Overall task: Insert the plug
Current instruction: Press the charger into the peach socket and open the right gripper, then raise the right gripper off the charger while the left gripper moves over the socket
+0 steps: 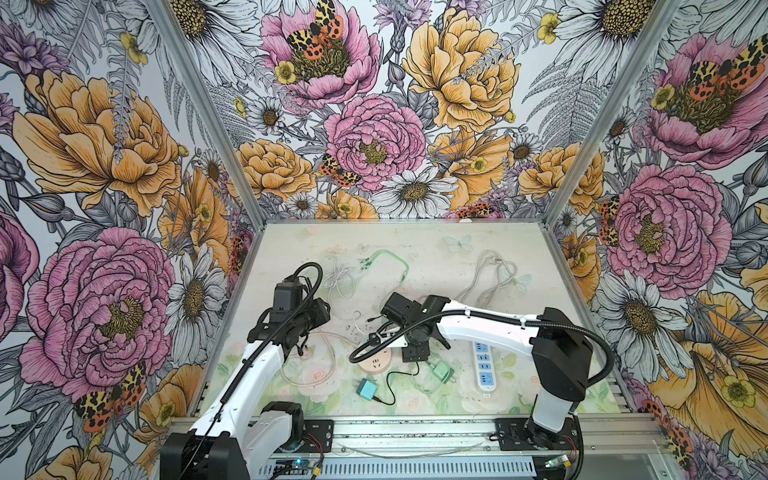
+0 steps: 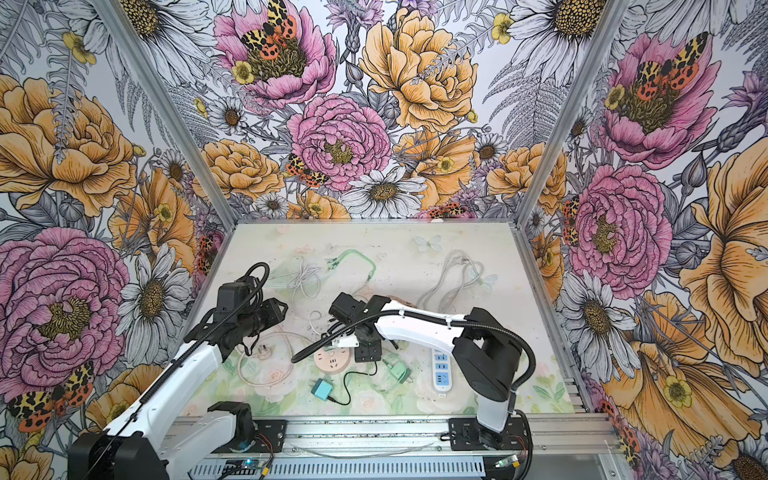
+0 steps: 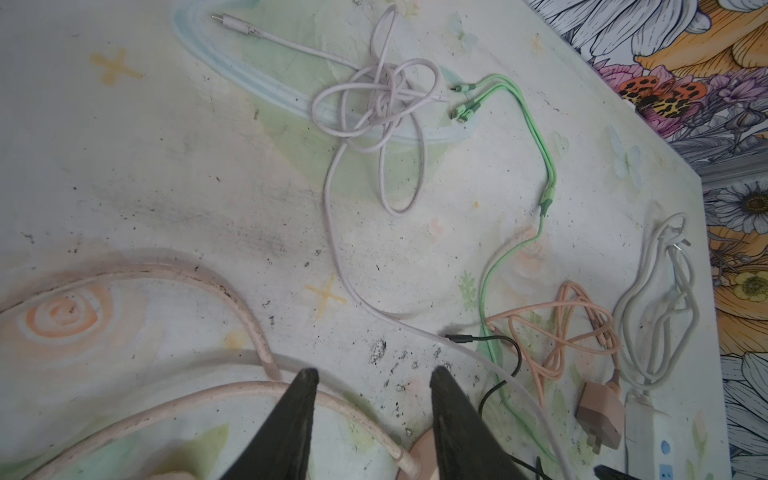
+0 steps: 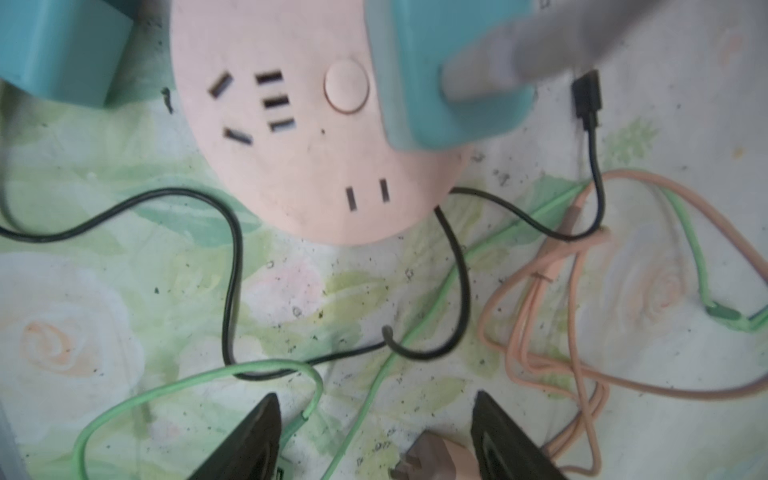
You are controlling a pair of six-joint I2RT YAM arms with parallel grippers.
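Note:
A round pink socket hub (image 4: 316,166) lies on the table, also seen in both top views (image 1: 376,363). A teal block (image 4: 449,95) sits on its edge, half behind a blurred grey shape. My right gripper (image 4: 376,397) hangs open just off the hub, and a pink plug (image 4: 434,461) with its prongs showing lies between its fingers. My left gripper (image 3: 374,376) stands open over a thick pink cable (image 3: 232,291). That cable runs into the pink hub, well below the fingers. In a top view the left gripper (image 1: 300,348) is left of the hub.
A second teal block (image 1: 366,390) with a black lead (image 4: 232,266), a green adapter (image 1: 441,371) and a white power strip (image 1: 483,365) lie near the front. Tangled white (image 3: 374,104), green (image 3: 540,145), peach (image 3: 561,324) and grey (image 3: 656,299) cables cover the middle and back.

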